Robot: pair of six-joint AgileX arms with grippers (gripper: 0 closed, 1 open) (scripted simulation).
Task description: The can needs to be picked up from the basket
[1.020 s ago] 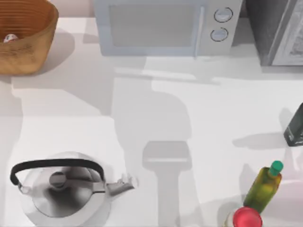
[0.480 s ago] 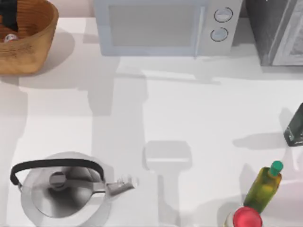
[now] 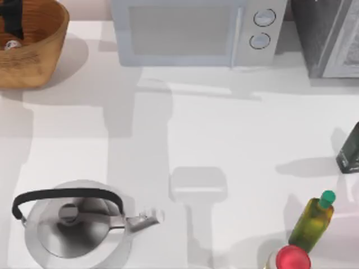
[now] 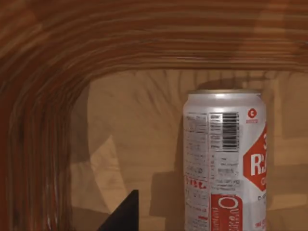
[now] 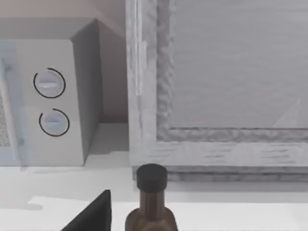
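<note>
The left gripper (image 3: 11, 17) hangs inside the basket (image 3: 39, 56), grip state unclear; 1 can (image 4: 224, 159) stands just beside it, ribbed wicker walls closing around.

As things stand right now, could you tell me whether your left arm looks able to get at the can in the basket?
Probably yes. My left gripper is already down inside the basket, and the left wrist view shows the can close ahead with bare basket floor between them. The basket wall curves close beside it, so room may be tight.

Left pincer (image 3: 11, 19) reaches down at the top view's far left corner; one dark fingertip (image 4: 122, 216) shows in its wrist view. Right arm parked; a dark fingertip (image 5: 94, 214) shows in its wrist view.
</note>
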